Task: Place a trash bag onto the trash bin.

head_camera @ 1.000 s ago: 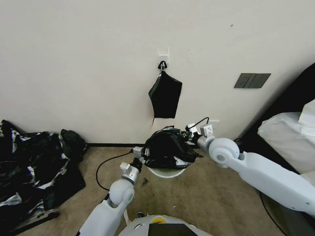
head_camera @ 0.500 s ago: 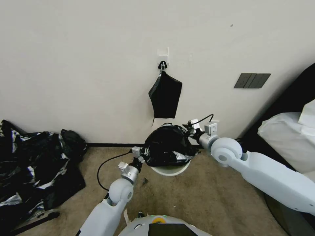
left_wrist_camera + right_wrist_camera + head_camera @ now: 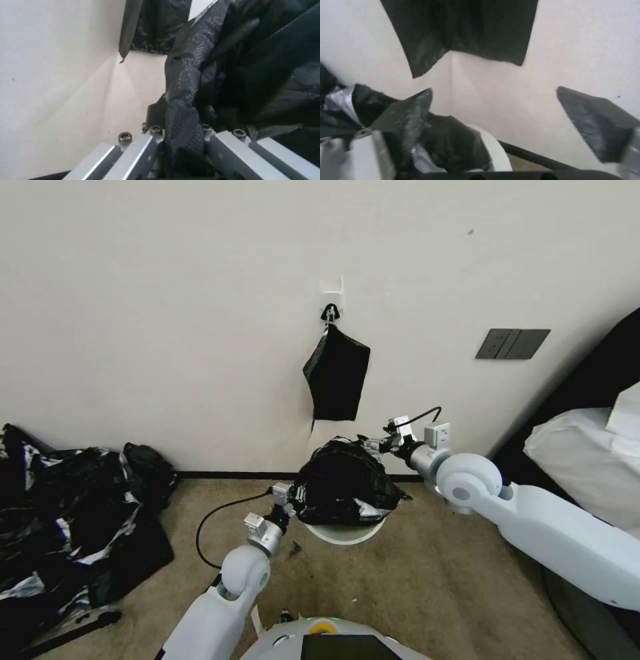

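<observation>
The glossy black trash bag (image 3: pixel 343 483) is bunched over the top of the cream-white trash bin (image 3: pixel 347 531), whose front rim shows beneath it. My left gripper (image 3: pixel 293 498) is at the bag's left edge, shut on a fold of the plastic (image 3: pixel 181 130). My right gripper (image 3: pixel 371 441) is at the bag's upper right, beside the wall. Its fingers (image 3: pixel 408 110) stand wide open with nothing between them, one of them beside the bag (image 3: pixel 453 145) and the bin's rim (image 3: pixel 496 152).
A flat bundle of black bags (image 3: pixel 335 377) hangs from a wall hook just above the bin. A large heap of black and silvery plastic (image 3: pixel 67 520) lies on the carpet at the left. A white bed (image 3: pixel 587 447) stands at the right, and a dark wall plate (image 3: pixel 512 343) is on the wall.
My right arm has shifted a little right and up along the wall, and its gripper now points left over the bag's top. The left gripper keeps its hold.
</observation>
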